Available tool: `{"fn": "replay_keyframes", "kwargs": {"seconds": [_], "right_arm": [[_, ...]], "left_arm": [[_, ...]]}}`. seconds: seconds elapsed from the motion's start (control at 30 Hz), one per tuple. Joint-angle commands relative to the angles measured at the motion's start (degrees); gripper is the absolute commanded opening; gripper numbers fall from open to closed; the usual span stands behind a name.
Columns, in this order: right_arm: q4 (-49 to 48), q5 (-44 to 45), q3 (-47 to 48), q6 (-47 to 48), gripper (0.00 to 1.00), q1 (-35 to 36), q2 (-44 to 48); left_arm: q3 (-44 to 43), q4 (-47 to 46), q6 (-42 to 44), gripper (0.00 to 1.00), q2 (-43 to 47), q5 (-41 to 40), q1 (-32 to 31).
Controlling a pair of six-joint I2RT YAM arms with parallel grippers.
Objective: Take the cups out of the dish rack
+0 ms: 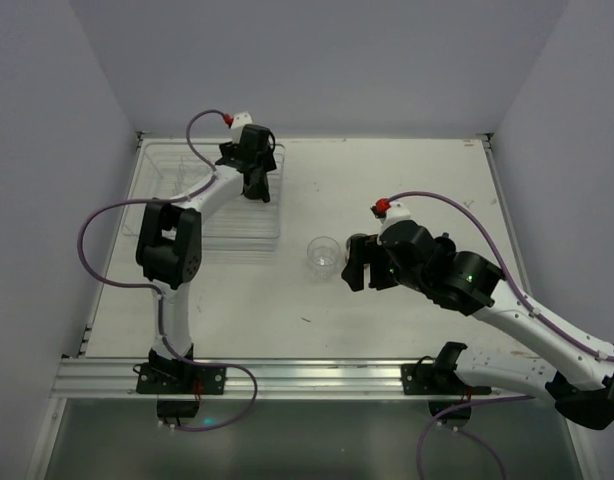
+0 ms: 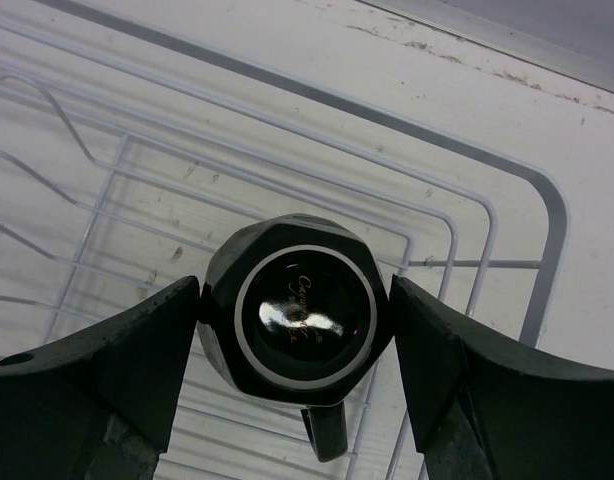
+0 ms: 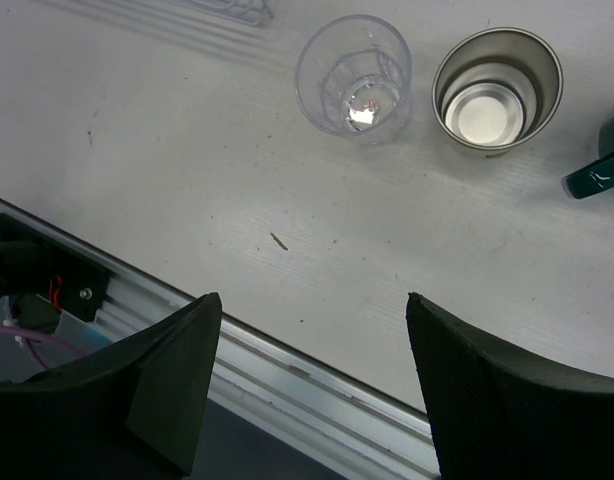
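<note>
We see the white table point(image 1: 407, 190) first, and on it the dish rack point(image 1: 157, 180), a clear ribbed tray that lies at the far left part of the table. All places below we give from this rack.

The left gripper point(image 2: 295, 300) hangs over the far right corner of the rack. Its jaws are open around the black mug point(image 2: 303, 312). The mug is upside down with its glossy bottom turned to the wrist camera, and one finger is on each side of its faceted body. The handle points out of the gap, free of both fingers.

The right gripper point(image 3: 312, 330) is to the right of the rack and nearer to the arm bases. Its jaws stand wide with only bare table under them.

The clear cup point(image 3: 354, 80) stands upright on the table just beside the near right corner of the rack, well apart from these wide jaws. A cup with a shiny grey inside point(image 3: 497, 90) stands just beside it, on the side away from the rack. A dark teal cup point(image 3: 602, 165) shows only partly, further from the rack.
</note>
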State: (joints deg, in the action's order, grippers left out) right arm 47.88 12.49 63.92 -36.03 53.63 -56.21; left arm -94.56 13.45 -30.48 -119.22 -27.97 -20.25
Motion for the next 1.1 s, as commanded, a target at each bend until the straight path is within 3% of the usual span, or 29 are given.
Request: {"fn": "replay_keyframes", "kwargs": {"seconds": [0.0,0.33,0.73,1.07], "right_arm": [[-2.53,0.08,-0.29,-0.27,0.77,0.34,0.92],[-3.67,-0.27,-1.61,-0.27,0.77,0.25,1.71],[-3.84,-0.45,-2.13,-0.44,0.77,0.25,1.8],[-4.72,-0.89,-3.01,-0.36,0.77,0.34,0.84]], "left_arm": [[1.57,5.62,-2.74,0.79,2.15,-2.45,1.09],[3.42,6.76,-2.74,0.89,2.15,-0.51,1.09],[2.1,6.85,-1.51,0.9,2.06,-1.92,1.09],[0.96,6.06,-1.34,0.97,1.01,-1.83,1.44]]}}
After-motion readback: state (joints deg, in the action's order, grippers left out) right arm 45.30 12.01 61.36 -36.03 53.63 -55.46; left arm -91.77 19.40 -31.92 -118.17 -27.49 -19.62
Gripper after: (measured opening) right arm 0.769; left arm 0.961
